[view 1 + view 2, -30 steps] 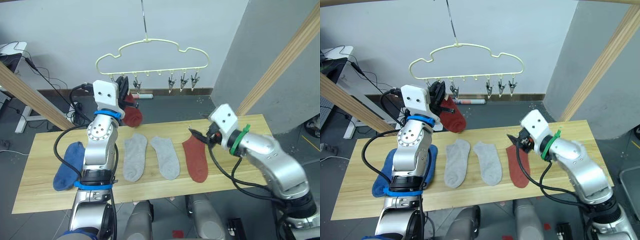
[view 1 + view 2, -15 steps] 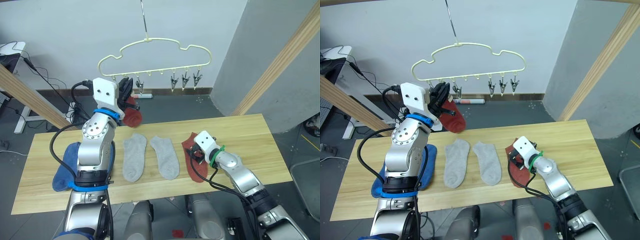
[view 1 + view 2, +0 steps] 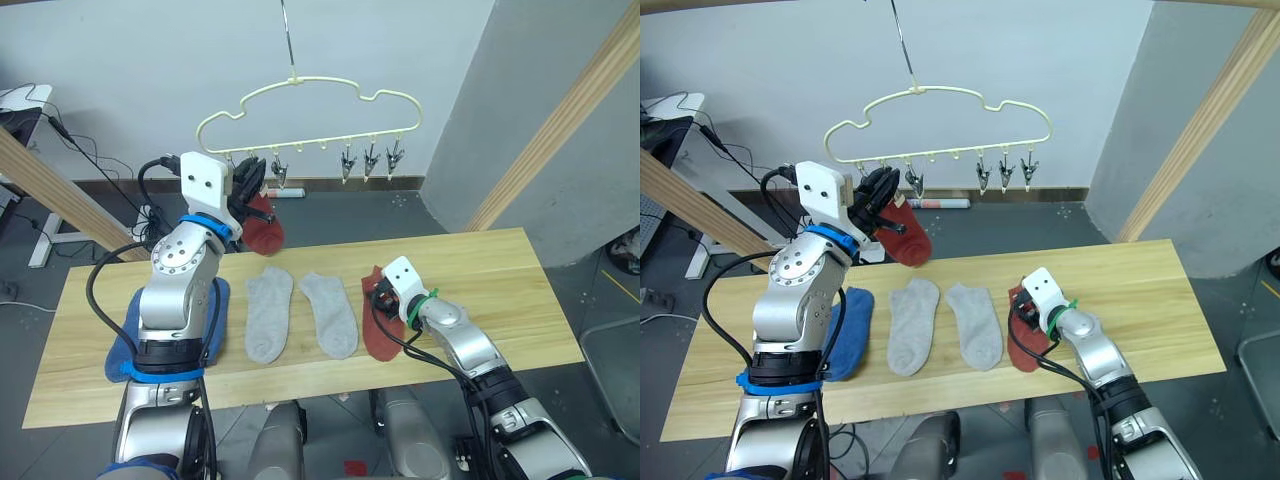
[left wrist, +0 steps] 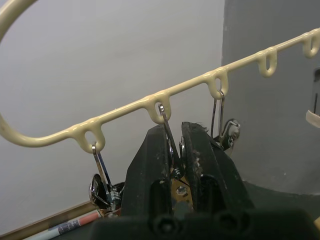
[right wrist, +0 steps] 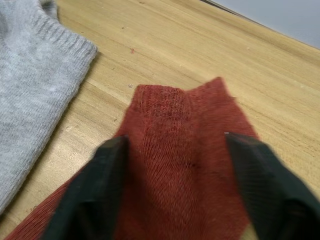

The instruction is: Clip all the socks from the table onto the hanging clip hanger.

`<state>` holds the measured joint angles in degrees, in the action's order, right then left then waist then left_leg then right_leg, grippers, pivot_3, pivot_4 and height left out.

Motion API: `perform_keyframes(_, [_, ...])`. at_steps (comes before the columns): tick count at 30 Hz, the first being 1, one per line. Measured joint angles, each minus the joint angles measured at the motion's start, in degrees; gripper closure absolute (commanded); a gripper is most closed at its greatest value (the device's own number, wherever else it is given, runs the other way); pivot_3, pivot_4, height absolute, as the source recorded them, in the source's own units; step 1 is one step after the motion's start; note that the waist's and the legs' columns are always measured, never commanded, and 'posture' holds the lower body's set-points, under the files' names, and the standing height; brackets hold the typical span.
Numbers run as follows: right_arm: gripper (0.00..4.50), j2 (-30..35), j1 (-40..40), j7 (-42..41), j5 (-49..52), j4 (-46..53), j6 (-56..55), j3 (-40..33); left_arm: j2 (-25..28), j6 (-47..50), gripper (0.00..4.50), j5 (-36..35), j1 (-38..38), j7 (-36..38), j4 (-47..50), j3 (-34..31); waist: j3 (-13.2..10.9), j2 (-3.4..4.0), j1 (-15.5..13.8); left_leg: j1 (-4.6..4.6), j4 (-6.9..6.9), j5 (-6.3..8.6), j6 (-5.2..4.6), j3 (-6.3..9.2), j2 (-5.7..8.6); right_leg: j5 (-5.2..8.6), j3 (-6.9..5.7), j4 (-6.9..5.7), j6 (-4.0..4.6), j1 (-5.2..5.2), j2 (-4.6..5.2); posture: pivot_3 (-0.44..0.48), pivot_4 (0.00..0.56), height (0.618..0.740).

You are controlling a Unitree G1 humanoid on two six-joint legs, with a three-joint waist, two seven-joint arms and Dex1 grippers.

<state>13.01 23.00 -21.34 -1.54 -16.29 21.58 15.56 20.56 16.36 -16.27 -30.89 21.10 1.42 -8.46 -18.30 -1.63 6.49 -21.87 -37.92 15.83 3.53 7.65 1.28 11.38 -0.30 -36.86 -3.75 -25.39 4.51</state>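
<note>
Head views
Table (image 3: 520, 290): long light wood top; socks lie in a row toward its left and middle.
Clip hanger (image 3: 300, 100): pale yellow wire, wavy outline, hung by a metal hook above the far edge of the table; silver clips along its lower bar.
Hung rust red sock (image 3: 262, 225): dangles below the left part of the hanger, just beside the left gripper.
Blue sock (image 3: 848, 335): flat at the left end of the row, partly hidden by the left arm.
Grey socks (image 3: 268, 312): two, side by side in the middle, close but not overlapping.
Rust red sock on table (image 3: 378, 328): right end of the row, under the right gripper.
Left gripper (image 3: 248, 185): raised to the hanger's lower bar, at the clips on the left.
Right gripper (image 3: 378, 298): low over the cuff end of the table's rust red sock.

Left wrist view
Left gripper (image 4: 176, 155): fingers drawn narrow, pinching a silver clip (image 4: 170, 145) that hangs from a loop of the bar; a bit of brass-yellow metal shows between them lower down.
Neighbouring clips: one on either side, hanging free.

Right wrist view
Right gripper (image 5: 175, 145): fingers spread wide, one on each side of the rust red sock's cuff; whether they touch the knit cannot be told.
Grey sock (image 5: 35, 75): just beside the rust red one, apart from it.
</note>
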Motion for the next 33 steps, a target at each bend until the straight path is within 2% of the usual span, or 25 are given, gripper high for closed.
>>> perform_keyframes(6, [4.41, 0.16, -1.05, 0.06, -1.43, 1.72, 0.06, 0.20, 1.02, 2.19, 4.40, -1.95, -0.33, 2.15, 0.37, -0.84, 0.00, 0.00, 0.01, -0.01, 0.01, 0.00, 0.00, 0.01, 0.00, 0.00, 0.00, 0.01, 0.00, -0.01, 0.00, -0.177, 0.327, 0.740])
perform_keyframes(7, [4.50, 0.47, -1.44, -0.08, -1.99, 2.82, 0.16, 0.56, 1.39, 2.91, 4.40, -2.65, -0.37, 2.45, 0.44, -0.91, -0.01, 0.01, 0.01, -0.03, 0.01, 0.00, 0.00, 0.01, 0.00, 0.00, 0.00, 0.01, -0.01, -0.02, 0.00, -0.176, 0.328, 0.740])
perform_keyframes(11, [4.50, 1.86, -1.00, -1.66, -4.49, 9.19, 0.33, 2.90, 2.26, 6.56, 4.40, -5.65, -1.07, 3.85, 1.52, -1.16, -0.07, 0.02, 0.12, -0.11, 0.02, 0.00, 0.00, -0.02, 0.00, 0.00, 0.02, 0.00, -0.01, -0.12, 0.00, -0.176, 0.332, 0.740])
perform_keyframes(17, [4.50, -0.94, 7.24, -1.72, -8.76, 16.85, -3.47, 6.60, 3.76, 14.03, 4.40, -10.82, -2.21, 5.12, 3.77, -2.06, -0.24, -0.03, 0.20, -0.13, 0.06, 0.00, 0.00, 0.03, -0.10, 0.00, 0.02, 0.00, -0.01, -0.19, -0.13, -0.172, 0.332, 0.740])
perform_keyframes(24, [4.50, -6.82, 11.27, 0.55, -13.05, 11.86, -9.57, 10.69, 4.53, 19.86, 4.40, -14.91, -2.45, 5.64, 6.83, -3.20, -0.26, -0.04, -0.40, -0.47, 0.06, 0.01, 0.04, 0.05, -0.04, -0.19, 0.05, 0.04, 0.32, -0.43, -0.09, -0.167, 0.329, 0.740])
perform_keyframes(27, [4.50, -8.02, 12.59, 1.46, -13.54, 8.88, -11.46, 10.68, 4.49, 21.47, 4.40, -16.08, -2.61, 5.30, 7.73, -3.30, -0.26, -0.04, -0.52, -0.84, -0.01, -0.10, 0.22, 0.06, -0.04, -0.27, 0.03, 0.01, 0.43, -0.80, -0.09, -0.165, 0.327, 0.740])
perform_keyframes(33, [4.50, -10.07, 14.14, 3.12, -14.71, 5.21, -15.11, 10.46, 4.46, 24.30, 4.40, -17.73, -2.91, 4.40, 9.08, -3.32, -0.26, -0.04, -0.39, -0.86, 0.02, -0.07, 0.17, 0.07, -0.05, -0.28, 0.00, 0.02, 0.45, -0.83, -0.09, -0.160, 0.324, 0.740])
